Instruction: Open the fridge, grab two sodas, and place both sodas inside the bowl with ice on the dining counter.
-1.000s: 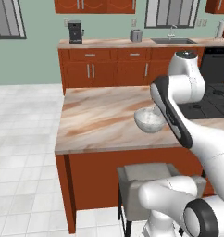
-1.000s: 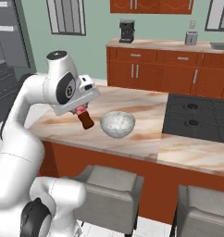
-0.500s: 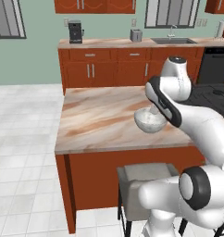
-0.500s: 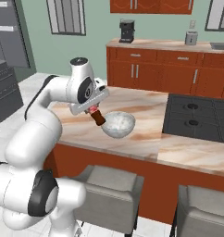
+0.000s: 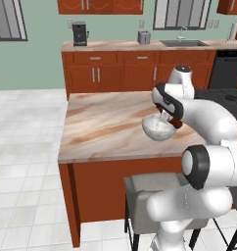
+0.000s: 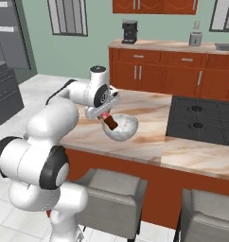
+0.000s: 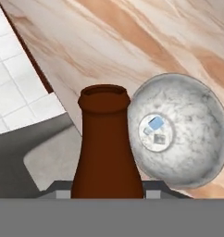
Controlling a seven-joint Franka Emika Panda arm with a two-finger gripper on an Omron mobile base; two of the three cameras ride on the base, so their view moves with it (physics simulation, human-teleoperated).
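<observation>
The gripper (image 6: 106,116) grasped a soda bottle (image 7: 108,148) by its body, neck pointing down-forward. The bowl (image 7: 178,136) on the surface (image 5: 106,122) lay just beside the neck, slightly offset.

Ahead of me, I see a coffee maker (image 5: 80,34) and toaster (image 5: 144,37) on the wall counter (image 5: 115,45), a sink (image 5: 183,43) further right. A grey stool (image 6: 111,202) stands below.

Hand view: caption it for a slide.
Claw holding a brown soda bottle beside the speckled bowl on the marbled counter.
</observation>
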